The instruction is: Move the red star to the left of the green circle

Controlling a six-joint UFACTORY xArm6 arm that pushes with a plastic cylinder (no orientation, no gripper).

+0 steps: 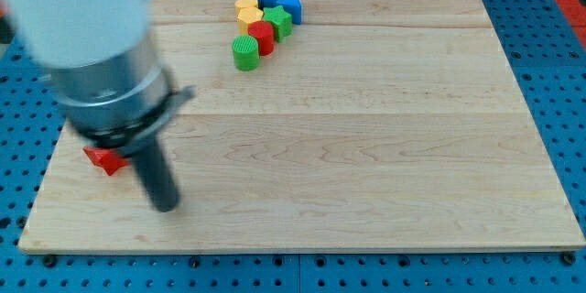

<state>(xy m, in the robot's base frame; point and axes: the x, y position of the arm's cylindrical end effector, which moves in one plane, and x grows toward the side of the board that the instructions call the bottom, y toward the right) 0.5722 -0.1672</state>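
The bench (pixel 366 146) is a pale wooden board on a blue perforated base; most of its surface carries nothing. The arm enters from the view's top left corner, blurred, and ends in a dark rod. There is no jawed tool on this rig, so nothing is apart, together or clamped; contact is by pushing only. My tip (pixel 166 207) rests near the bench's bottom left corner.

A cluster of blocks sits at the top edge, left of centre: two blue blocks (pixel 279 0), two yellow blocks (pixel 247 9), a green block (pixel 279 22), a red block (pixel 262 37), and the green circle (pixel 245 53) at the cluster's lower left end.

The red star (pixel 105 158) lies near the left edge, partly hidden by the arm, just to the left of the rod above my tip.

Assessment: the star is well apart from the green circle, lower and far left. The task is not complete; judged remaining work is a long push up and rightward.
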